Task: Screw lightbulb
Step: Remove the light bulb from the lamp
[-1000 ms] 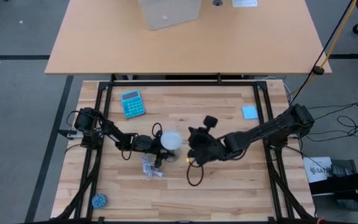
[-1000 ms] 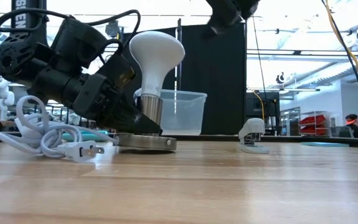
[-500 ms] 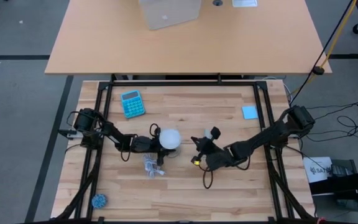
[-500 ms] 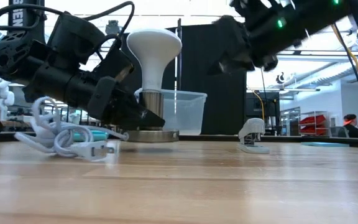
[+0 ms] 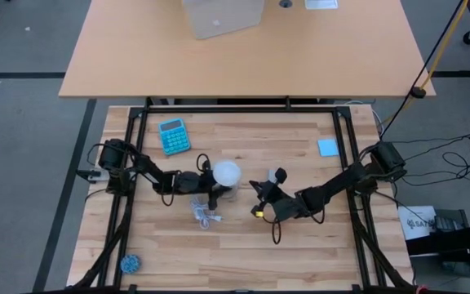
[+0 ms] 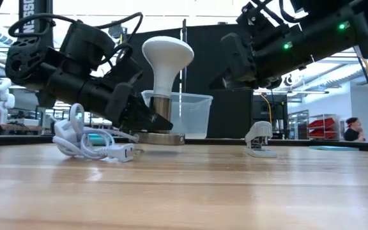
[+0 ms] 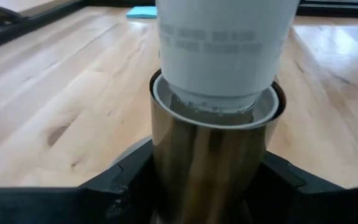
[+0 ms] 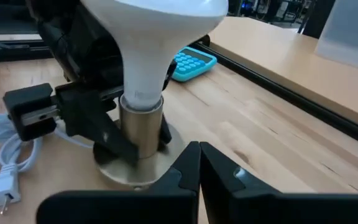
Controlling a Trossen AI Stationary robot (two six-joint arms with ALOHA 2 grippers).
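Bulb [image 6: 166, 61] standing upright in the metal socket [image 6: 160, 125] mid-table, dome up, base down inside the collar [image 7: 213, 168]; left gripper [image 6: 147, 119] low on the table, fingers [image 7: 114, 190] either side of the socket collar, touching or just beside it, can't tell whether actually squeezing; right gripper [image 8: 199, 168] just beside the socket, off the table, fingers pressed together, holding nothing; white cord [image 6: 91, 137] piled beside the socket; blue calculator [image 5: 174, 135] farther back.

Left gripper [image 5: 212, 193] low, jaws spread, right gripper [image 5: 259, 187] closed
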